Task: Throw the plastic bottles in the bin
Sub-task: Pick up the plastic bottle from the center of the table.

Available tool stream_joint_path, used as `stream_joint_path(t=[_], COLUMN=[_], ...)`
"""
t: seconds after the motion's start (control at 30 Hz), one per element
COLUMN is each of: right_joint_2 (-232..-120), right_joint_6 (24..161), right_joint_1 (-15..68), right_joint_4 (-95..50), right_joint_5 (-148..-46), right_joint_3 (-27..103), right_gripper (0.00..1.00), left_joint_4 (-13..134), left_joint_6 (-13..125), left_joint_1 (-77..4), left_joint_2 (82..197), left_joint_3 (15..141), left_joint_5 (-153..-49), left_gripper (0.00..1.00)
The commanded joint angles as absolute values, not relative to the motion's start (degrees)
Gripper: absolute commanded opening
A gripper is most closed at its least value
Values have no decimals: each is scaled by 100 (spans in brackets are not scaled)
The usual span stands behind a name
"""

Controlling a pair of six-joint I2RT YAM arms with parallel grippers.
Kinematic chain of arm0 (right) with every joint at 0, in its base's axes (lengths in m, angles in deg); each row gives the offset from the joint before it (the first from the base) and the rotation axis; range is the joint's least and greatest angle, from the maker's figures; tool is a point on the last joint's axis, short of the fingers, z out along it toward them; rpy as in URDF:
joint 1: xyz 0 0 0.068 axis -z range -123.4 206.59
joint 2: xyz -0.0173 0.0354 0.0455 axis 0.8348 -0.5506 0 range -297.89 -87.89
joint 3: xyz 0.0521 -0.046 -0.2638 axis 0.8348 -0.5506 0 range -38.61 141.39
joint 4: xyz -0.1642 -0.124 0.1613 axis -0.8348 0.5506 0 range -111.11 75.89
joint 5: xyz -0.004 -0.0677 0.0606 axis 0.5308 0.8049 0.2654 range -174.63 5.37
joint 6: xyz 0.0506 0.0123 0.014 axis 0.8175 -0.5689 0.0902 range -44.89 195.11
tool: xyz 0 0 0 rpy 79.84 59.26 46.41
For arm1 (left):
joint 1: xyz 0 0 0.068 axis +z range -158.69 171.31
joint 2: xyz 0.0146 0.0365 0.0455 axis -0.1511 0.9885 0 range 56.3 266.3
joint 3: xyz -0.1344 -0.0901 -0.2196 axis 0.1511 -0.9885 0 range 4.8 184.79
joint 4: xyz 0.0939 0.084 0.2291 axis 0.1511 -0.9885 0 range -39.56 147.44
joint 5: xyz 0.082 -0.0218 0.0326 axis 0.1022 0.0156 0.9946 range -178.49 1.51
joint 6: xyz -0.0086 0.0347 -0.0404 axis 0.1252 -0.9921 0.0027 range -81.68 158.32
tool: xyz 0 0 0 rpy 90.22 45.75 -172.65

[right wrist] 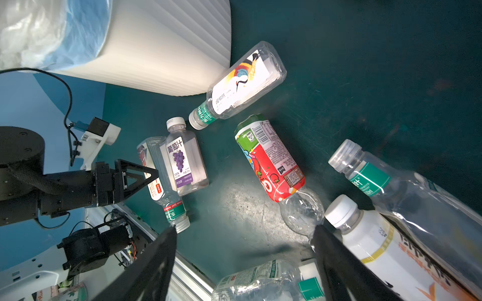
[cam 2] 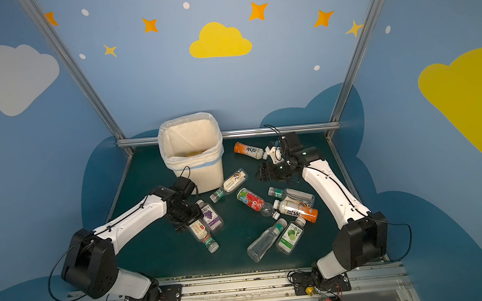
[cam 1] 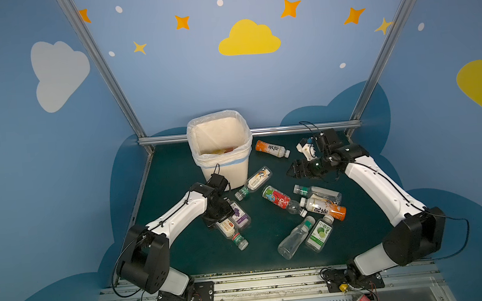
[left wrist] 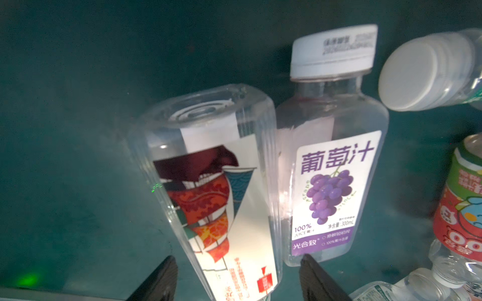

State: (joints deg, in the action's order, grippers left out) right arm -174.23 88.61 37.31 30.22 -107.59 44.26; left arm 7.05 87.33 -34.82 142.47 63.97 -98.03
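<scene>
The sail-label bottle (left wrist: 216,198) lies on the desk (cam 1: 201,259) near the bin (cam 1: 226,173), its side touching the grape bottle (left wrist: 331,187). The left jaws straddle it toward the neck, open, a gap showing each side. Taking it there, past the grape bottle's base, seems meant to leave room for both jaws. The left arm (cam 1: 177,216) reaches forward, wrist pitched down over it. More bottles (cam 1: 318,233) lie scattered mid-desk. The right arm (cam 1: 377,187) bends inward; the right jaws stand wide open and empty above the desk, short of the red bottle (cam 1: 276,198), probably waiting.
</scene>
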Motion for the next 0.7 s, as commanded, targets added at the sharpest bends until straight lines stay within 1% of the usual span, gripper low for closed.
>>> stream_joint_path(t=[0.0, 0.37, 0.67], right_joint_2=[-17490, -17569, -17560], right_joint_6=[8661, 8613, 8665], right_joint_1=[3761, 3831, 3840], right_joint_4=[3266, 3341, 3377], right_joint_5=[-10740, -10754, -10731], right_joint_3=[4674, 4745, 4724], right_gripper=[83, 83, 84], left_joint_4=[505, 849, 1534], left_joint_6=[8589, 8402, 8376], left_joint_1=[-3435, -3388, -3383], left_joint_2=[14303, 14196, 13983], left_joint_3=[6439, 6304, 5922], left_joint_5=[-9633, -9013, -8784], left_gripper=[75, 75, 77])
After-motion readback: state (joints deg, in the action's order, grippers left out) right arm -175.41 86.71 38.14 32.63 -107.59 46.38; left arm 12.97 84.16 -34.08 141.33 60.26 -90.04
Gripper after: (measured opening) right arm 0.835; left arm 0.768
